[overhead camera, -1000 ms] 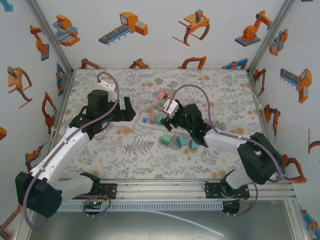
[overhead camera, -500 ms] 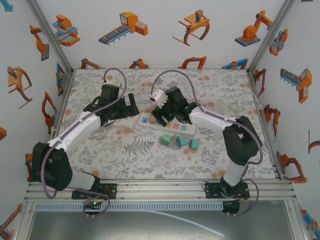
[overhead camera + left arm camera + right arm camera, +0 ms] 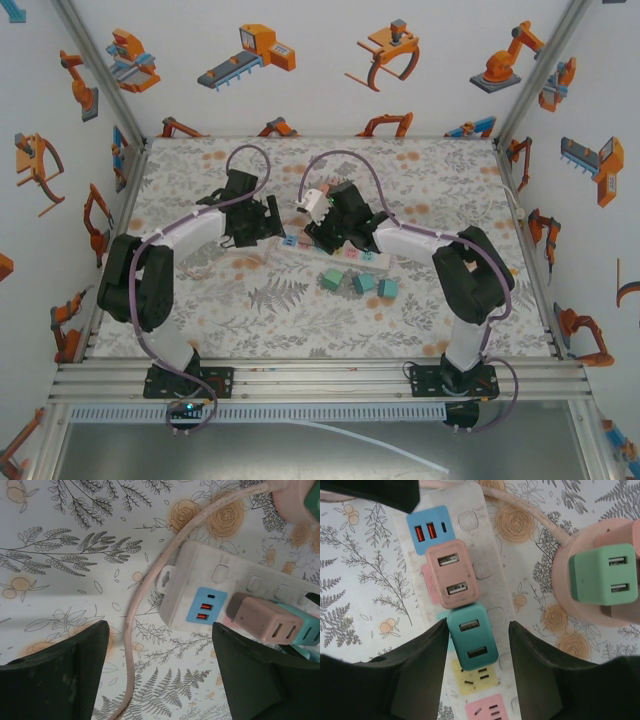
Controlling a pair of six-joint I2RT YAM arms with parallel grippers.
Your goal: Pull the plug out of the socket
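A white power strip (image 3: 489,555) lies on the floral mat, also visible as the power strip (image 3: 352,254) at mid-table. A pink plug (image 3: 451,573) and a teal plug (image 3: 471,637) sit in neighbouring sockets beside the blue USB panel (image 3: 430,529). My right gripper (image 3: 477,652) is open and straddles the teal plug: its left finger (image 3: 420,672) is at the plug's side, its right finger (image 3: 540,667) stands apart. My left gripper (image 3: 160,675) is open over the mat beside the strip's USB end (image 3: 206,605), with the pink cord (image 3: 142,615) between its fingers.
A pink dish (image 3: 580,610) holding a green plug (image 3: 602,575) sits just behind the strip. Three loose plug blocks (image 3: 362,284) lie on the mat in front of the strip. The left gripper's finger (image 3: 370,490) shows close beyond the strip's end.
Both arms have closed in on the strip. The left gripper moved right to its USB end. The right gripper moved back and left over the plugs, now straddling the teal one.
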